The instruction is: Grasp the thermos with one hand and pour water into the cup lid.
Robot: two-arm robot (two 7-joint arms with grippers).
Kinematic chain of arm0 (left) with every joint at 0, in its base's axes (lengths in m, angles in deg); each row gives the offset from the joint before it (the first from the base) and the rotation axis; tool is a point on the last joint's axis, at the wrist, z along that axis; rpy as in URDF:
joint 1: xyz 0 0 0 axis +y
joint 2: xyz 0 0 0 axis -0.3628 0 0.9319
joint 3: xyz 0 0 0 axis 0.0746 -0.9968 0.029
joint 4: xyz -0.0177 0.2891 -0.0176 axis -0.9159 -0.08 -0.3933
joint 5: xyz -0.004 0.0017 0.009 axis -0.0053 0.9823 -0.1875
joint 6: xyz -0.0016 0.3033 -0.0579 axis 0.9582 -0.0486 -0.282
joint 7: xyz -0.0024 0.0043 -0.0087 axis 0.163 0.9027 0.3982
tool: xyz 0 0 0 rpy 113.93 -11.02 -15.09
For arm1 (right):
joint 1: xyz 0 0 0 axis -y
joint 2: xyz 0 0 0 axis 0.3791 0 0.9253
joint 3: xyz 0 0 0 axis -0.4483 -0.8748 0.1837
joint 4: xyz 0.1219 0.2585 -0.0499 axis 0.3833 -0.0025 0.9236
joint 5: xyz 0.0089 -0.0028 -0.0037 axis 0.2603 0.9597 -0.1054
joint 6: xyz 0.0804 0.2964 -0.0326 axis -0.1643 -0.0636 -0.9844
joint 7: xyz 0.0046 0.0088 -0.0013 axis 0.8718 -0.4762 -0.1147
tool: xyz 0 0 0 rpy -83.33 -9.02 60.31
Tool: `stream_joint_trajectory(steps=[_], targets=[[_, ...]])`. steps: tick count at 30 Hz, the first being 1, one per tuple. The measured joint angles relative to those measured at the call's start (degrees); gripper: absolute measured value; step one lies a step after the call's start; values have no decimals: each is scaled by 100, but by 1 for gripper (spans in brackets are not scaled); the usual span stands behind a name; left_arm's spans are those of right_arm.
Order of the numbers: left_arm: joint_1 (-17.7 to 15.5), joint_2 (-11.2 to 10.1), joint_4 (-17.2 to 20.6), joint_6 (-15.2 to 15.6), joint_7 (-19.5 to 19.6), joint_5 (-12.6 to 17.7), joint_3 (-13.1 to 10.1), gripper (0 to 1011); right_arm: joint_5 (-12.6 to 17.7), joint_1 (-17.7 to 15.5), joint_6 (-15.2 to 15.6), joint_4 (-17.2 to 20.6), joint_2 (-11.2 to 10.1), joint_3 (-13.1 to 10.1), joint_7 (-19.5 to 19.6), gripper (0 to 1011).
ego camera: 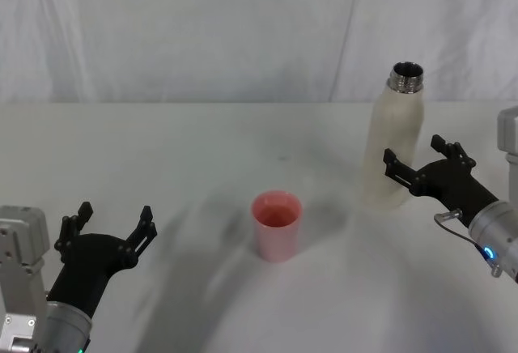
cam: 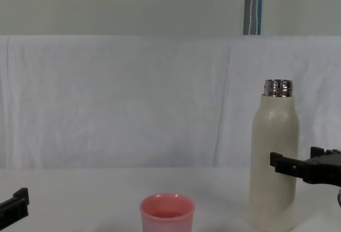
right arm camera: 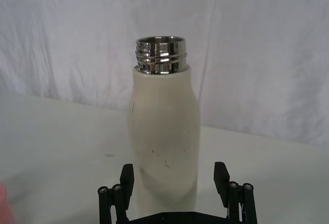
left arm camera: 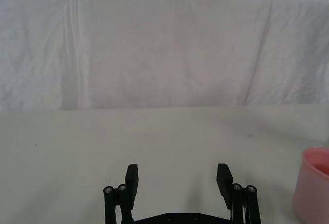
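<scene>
1. The thermos (ego camera: 396, 142) stands upright at the right of the head view, uncapped, its steel neck open.
2. The right gripper (ego camera: 421, 165) sits at its lower body, jaws wide, one finger on each side; the right wrist view shows gaps between both fingers (right arm camera: 126, 178) and the bottle.
3. The cup lid (ego camera: 277, 225) stands at centre frame, well apart from the thermos.
4. The left gripper (ego camera: 112, 225) hangs at lower left above the table (ego camera: 178, 150), jaws wide and empty; its wrist view catches the cup's edge.
</scene>
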Motion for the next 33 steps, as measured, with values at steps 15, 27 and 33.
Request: stream_joint_trajectory(steps=[15,27,33], targets=[[0,0,0,0,0,0,0,1001,200,-216,-195,382,-163,-42,-186,1001],[0,0,0,0,0,0,0,1001,108,-479,-157,904,-296,-67,-8,1001],[0,0,0,0,0,0,0,1001,-114,-637,-200,1036,-228,-57,222,1001]])
